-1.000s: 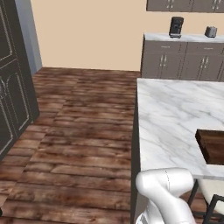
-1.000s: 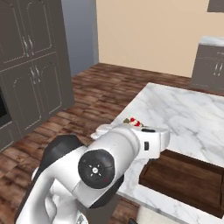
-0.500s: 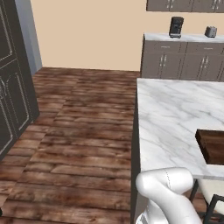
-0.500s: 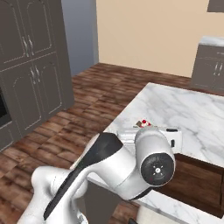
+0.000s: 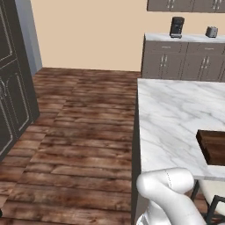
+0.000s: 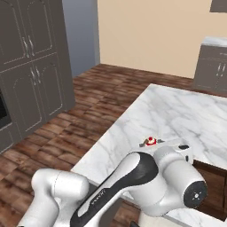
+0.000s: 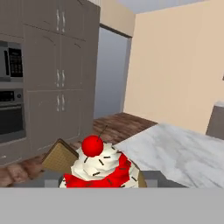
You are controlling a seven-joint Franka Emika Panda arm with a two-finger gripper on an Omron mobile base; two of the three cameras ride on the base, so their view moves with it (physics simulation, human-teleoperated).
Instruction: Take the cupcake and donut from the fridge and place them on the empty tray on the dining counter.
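The cupcake [image 7: 99, 168], with its red wrapper, pale frosting and cherry, sits close up between the fingers of my gripper [image 7: 99, 183], which is shut on it. From the right base view its cherry [image 6: 151, 142] peeks over my wrist, above the marble dining counter [image 6: 177, 113] and just left of the dark wooden tray [image 6: 213, 189]. The tray [image 5: 212, 146] also lies at the right edge of the left base view. The grey fridge [image 7: 111, 74] stands far off with its door shut. The donut is out of view.
Dark panelled cabinets [image 6: 31, 66] with a wall oven [image 7: 11, 116] line the left. Grey wall cabinets [image 5: 184, 63] at the back carry a coffee machine [image 5: 176, 27] and a toaster [image 5: 212, 31]. Wooden floor [image 5: 79, 132] lies open between them. A stool [image 5: 211, 195] stands by the counter.
My wrist has swung to the right over the counter, carrying the cupcake closer to the tray. The base has stayed still.
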